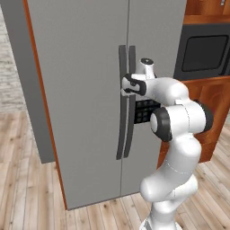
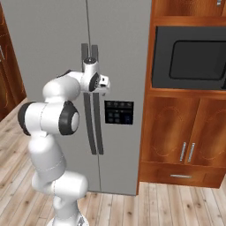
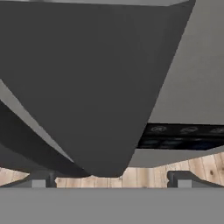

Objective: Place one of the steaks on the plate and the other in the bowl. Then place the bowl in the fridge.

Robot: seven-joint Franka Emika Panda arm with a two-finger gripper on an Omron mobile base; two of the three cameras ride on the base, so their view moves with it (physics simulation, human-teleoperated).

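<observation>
The tool (image 1: 125, 86) stands wide open at the handle (image 1: 122, 103) of the shut fridge (image 1: 81, 90). To do this well, centre one handle between the fingertips (image 3: 38, 181), close firmly, then pull along the door's arc.

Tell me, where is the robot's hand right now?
The open two-finger gripper is up at the tall grey fridge, against its long dark vertical handles where the two doors meet, left of the black control panel.

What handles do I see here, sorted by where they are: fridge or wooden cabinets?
Long dark vertical handles on the tall grey fridge: 2
Short silver handles on the brown wooden cabinets: 3
Total: 5
</observation>
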